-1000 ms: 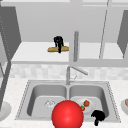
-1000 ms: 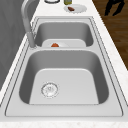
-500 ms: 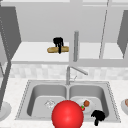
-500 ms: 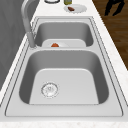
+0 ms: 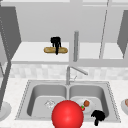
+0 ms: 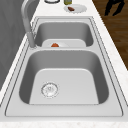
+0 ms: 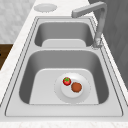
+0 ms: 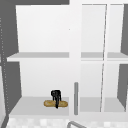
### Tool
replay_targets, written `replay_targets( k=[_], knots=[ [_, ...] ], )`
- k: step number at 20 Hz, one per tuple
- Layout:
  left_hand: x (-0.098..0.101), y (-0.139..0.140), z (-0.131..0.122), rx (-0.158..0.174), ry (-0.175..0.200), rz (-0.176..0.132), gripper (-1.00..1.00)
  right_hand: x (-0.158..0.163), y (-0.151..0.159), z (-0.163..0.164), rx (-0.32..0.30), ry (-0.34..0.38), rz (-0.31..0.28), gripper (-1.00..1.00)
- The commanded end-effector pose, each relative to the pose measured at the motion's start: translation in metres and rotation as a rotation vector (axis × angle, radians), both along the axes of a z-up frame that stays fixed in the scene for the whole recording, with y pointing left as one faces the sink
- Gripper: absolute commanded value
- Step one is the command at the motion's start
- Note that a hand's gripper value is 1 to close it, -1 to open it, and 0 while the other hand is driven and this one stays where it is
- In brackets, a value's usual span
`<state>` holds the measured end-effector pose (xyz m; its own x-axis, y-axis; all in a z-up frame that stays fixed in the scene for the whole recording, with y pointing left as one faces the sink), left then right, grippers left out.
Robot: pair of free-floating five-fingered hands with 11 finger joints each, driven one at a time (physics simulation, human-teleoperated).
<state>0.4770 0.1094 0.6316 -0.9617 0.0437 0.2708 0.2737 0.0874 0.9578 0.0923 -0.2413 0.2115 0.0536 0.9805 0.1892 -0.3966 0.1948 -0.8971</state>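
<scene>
The left robot hand (image 5: 56,42) is up in the open wall cabinet (image 8: 42,32), on its lowest shelf (image 8: 30,105). Its fingers curl down over the middle of a bread loaf (image 5: 50,50), which lies flat along the shelf, gripping it. At about 5 o'clock from it, the right robot hand (image 5: 98,116) hangs over the front rim of the sink (image 5: 25,97), fingers curled and holding nothing. The white, faintly speckled surface (image 6: 110,50) runs around the double steel sink, with a tiled strip of wall behind it. In the right basin a plate (image 7: 83,93) carries a strawberry (image 7: 66,81) and a brown meatball (image 7: 76,87) just beside it. The faucet (image 7: 96,22) stands at the basins' divider. A red ball (image 5: 67,115) shows only in the front view, at 6 o'clock.
</scene>
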Motion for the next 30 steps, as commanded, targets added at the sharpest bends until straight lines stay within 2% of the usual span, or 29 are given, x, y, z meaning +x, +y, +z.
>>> replay_targets(
  k=[1,4,5,7,8,10,14,24,27,29,30],
  knots=[
    [-0.014,0.016,0.012,0.067,0.069,0.0,1.0,0.0,0.0,0.0,0.0,0.0,0.0,0.0],
    [-0.031,0.026,0.015,0.064,0.087,0.001,1.0,0.0,0.0,0.0,0.0,0.0,0.0,0.0],
    [-0.039,0.028,0.015,0.061,0.084,0.004,1.0,0.0,0.0,0.0,0.0,0.0,0.0,0.0],
    [-0.059,0.024,0.011,0.038,0.054,0.011,1.0,0.0,0.0,0.0,0.0,0.0,0.0,0.0],
    [-0.067,0.025,0.01,0.042,0.049,0.015,1.0,0.0,0.0,0.0,0.0,0.0,0.0,0.0],
    [-0.083,0.027,0.01,0.047,0.067,0.006,1.0,0.0,0.0,0.0,0.0,0.0,0.0,0.0],
    [-0.116,0.027,0.007,0.057,0.074,0.006,1.0,0.0,0.0,0.0,0.0,0.0,0.0,0.0],
    [-0.198,0.033,-0.012,0.053,0.059,0.007,1.0,0.0,0.0,0.0,0.0,0.0,0.0,0.0],
    [-0.223,0.041,-0.032,0.03,0.053,0.009,1.0,0.0,0.0,0.0,0.0,0.0,0.0,0.0],
    [-0.239,0.044,-0.054,-0.021,0.06,0.002,1.0,0.0,0.0,0.0,0.0,0.0,0.0,0.0],
    [-0.247,0.04,-0.061,-0.023,0.052,-0.002,1.0,0.0,0.0,0.0,0.0,0.0,0.0,0.0]
  ],
)
